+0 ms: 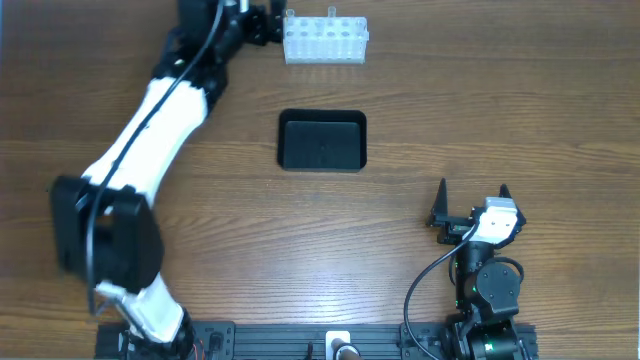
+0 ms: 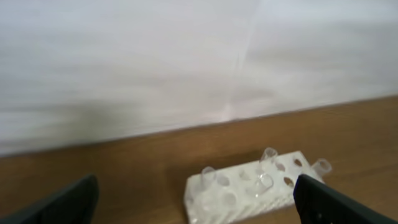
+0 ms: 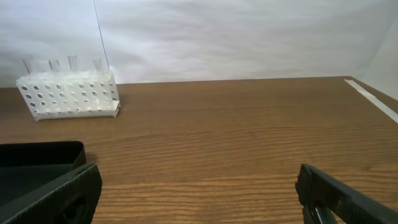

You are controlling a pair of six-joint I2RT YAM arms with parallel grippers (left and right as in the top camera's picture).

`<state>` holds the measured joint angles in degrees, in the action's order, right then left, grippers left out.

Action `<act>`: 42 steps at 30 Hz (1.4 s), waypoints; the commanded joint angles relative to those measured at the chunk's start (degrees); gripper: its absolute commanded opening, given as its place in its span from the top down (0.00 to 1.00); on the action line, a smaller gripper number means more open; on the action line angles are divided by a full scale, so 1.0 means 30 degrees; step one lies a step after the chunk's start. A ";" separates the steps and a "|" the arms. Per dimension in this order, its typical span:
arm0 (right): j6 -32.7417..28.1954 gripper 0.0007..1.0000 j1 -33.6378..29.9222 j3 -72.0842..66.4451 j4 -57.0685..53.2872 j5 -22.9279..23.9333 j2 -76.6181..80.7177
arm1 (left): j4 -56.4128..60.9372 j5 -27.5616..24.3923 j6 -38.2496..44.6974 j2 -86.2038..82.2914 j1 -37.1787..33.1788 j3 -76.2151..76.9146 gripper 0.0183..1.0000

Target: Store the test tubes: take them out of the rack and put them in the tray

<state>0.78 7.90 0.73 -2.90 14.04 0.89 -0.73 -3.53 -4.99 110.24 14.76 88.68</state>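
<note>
Test tubes (image 2: 268, 154) stand in the rack (image 1: 325, 42), our left claw (image 2: 196, 186) spread wide near it, our right claw (image 1: 473, 190) also wide, well apart from it.

Overhead view looking down, both wrist views low, sharing rack (image 1: 325, 40)

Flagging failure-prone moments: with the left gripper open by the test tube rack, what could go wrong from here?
The left gripper hangs open beside the rack, so closing in could shove it sideways. The clear test tubes are thin and hard to see; a grasp might miss or tip one. A tight tube could lift the rack with it.
</note>
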 commanded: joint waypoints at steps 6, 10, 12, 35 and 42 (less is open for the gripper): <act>-0.0146 0.01 -0.0138 -0.0146 0.0022 -0.0087 -0.0204 | -0.2040 0.2725 -0.0495 0.5340 0.1056 0.6018 0.00; -0.0146 0.01 -0.0138 -0.0146 0.0022 -0.0087 -0.0204 | -0.1836 0.3468 -0.1166 0.6113 0.1158 0.6091 0.00; -0.0146 0.01 -0.0138 -0.0146 0.0022 -0.0087 -0.0204 | -0.1770 0.3570 -0.1362 0.6470 0.1151 0.6091 0.00; -0.0146 0.01 -0.0138 -0.0146 0.0022 -0.0087 -0.0204 | -0.2280 0.3563 -0.1989 0.7715 0.1545 0.6091 0.19; -0.0146 0.01 -0.0138 -0.0146 0.0022 -0.0087 -0.0204 | -0.2280 0.3563 -0.1989 0.7912 0.1596 0.6091 0.24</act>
<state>0.78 7.90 0.73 -2.90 14.04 0.89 -7.64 6.50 -10.37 132.88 19.29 105.60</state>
